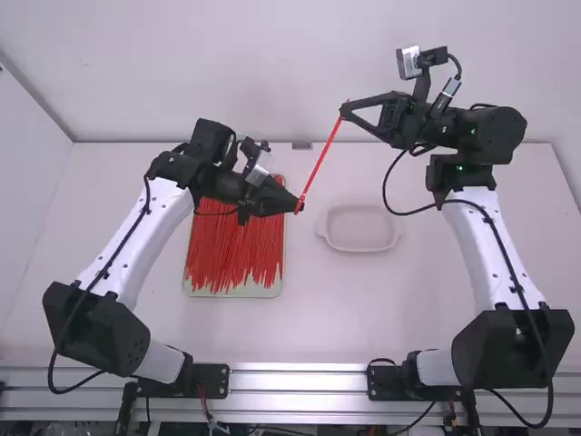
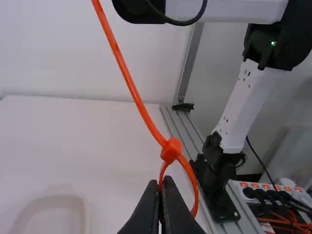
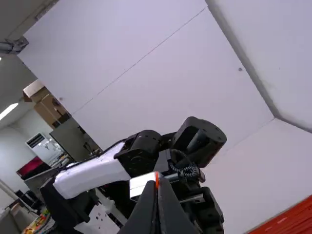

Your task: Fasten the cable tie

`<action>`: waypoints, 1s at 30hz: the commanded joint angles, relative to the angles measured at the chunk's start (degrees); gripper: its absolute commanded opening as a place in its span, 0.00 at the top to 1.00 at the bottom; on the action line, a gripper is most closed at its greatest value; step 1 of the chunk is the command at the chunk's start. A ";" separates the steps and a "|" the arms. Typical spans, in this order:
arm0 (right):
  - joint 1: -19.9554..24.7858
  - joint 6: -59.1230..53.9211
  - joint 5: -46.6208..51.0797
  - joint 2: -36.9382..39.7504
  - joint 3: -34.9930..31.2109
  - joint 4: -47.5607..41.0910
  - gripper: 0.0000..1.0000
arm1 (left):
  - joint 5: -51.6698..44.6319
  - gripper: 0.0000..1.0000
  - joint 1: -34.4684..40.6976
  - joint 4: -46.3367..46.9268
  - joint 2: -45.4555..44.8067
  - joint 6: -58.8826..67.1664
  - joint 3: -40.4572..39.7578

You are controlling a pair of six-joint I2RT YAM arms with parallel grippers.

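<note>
The tie (image 1: pixel 318 168) hangs in the air near the middle of the high view. It is a long thin line that runs from low on the left to high on the right. My left pincer (image 1: pixel 298 206) is at the low end, pressed together on the small loop (image 2: pixel 194 187) just under the head (image 2: pixel 170 150). My right pincer (image 1: pixel 343 111) is at the high end, pinching the tip of the tail. The tail already goes through the head. So I think the next pull must go along that line, up and to the right, away from my left pincer. Down on the table (image 1: pixel 408 291), a pile of red ties (image 1: pixel 231 245) lies to the lower left of my left pincer. A white dish (image 1: pixel 359 227) sits to the right of the pile. Nothing stands between my two pincers.
</note>
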State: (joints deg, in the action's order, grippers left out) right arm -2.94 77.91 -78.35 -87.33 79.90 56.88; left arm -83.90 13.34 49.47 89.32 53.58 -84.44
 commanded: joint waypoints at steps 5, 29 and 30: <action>2.10 -0.31 7.43 0.81 3.76 0.76 0.81 | 2.01 0.98 0.15 -2.32 -0.37 2.36 0.52; -1.81 -15.23 -3.52 0.81 3.67 -18.64 0.37 | 7.74 0.98 0.17 -71.21 -0.37 -52.98 0.50; -2.38 -15.30 -3.41 0.79 3.67 -18.56 0.36 | 8.87 0.98 0.15 -71.80 -0.37 -54.12 0.50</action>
State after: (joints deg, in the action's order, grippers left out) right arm -4.32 65.80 -81.17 -87.29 81.91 38.15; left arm -77.10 13.34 -21.61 89.34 7.16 -84.05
